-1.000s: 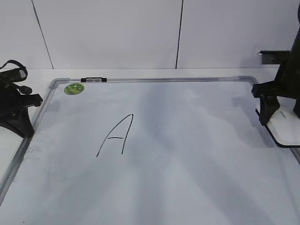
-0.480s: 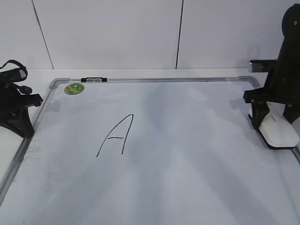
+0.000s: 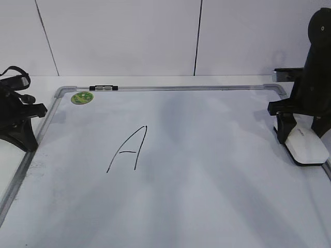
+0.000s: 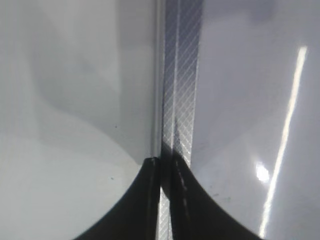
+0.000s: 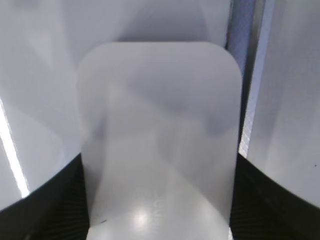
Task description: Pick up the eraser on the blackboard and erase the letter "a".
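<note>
Right gripper (image 3: 304, 135) fingers straddle the white rounded oblong plastic eraser with a thin black base (image 3: 306, 146); in the right wrist view a dark finger (image 5: 40, 200) sits on each long side of the eraser (image 5: 160, 145), spread about as wide as the block and flanking it closely (firm clamp or just bracketing, cannot tell). The eraser's long axis runs out ahead of the fingers, so they close across its short width, which looks right for a pick. It lies flat at the right edge of the large white dry-erase blackboard with grey metal frame (image 3: 170, 88), just beside the right frame rail.

Left gripper (image 4: 165, 167) has its fingers pressed together, holding nothing, parked over the board's left frame rail, well apart from the eraser; the right arm is the nearer one.

Only a big black capital "A" (image 3: 128, 150) shows, left of board centre, far left of the eraser. No small letter "a" can be seen.
</note>
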Tool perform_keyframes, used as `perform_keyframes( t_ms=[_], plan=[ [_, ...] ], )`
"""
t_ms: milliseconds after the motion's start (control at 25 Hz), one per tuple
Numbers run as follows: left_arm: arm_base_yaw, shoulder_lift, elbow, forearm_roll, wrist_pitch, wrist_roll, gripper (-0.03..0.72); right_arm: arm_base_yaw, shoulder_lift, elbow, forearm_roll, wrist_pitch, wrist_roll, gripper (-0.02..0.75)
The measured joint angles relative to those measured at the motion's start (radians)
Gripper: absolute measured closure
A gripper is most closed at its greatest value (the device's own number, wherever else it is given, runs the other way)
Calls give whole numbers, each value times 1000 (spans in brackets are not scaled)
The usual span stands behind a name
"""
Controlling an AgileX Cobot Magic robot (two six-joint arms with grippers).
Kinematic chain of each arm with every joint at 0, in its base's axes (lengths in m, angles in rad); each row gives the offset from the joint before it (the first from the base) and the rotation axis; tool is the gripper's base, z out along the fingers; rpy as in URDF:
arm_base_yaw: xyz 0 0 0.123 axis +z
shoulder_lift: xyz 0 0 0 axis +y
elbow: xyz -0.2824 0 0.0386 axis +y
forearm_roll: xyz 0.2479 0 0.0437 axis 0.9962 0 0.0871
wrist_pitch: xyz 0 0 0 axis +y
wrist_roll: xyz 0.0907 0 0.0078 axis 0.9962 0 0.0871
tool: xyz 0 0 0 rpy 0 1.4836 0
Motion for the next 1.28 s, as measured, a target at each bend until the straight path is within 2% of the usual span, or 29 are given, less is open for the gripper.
perform_keyframes(
  t_ms=[520, 760, 1000, 1160, 1280],
  plan=[
    [0, 0, 0, 0, 0, 0, 671, 0, 2, 0, 16, 0, -2, 202],
    [0, 0, 0, 0, 0, 0, 670, 0, 12, 0, 13, 0, -8, 94],
    [0, 0, 0, 0, 0, 0, 666, 0, 11, -31, 12, 0, -8, 76],
    [0, 1, -4, 0, 6, 0, 627, 0, 12, -96, 10, 0, -8, 76],
    [0, 10, -20, -4, 20, 0, 545, 0, 12, -120, 8, 0, -8, 76]
  ],
)
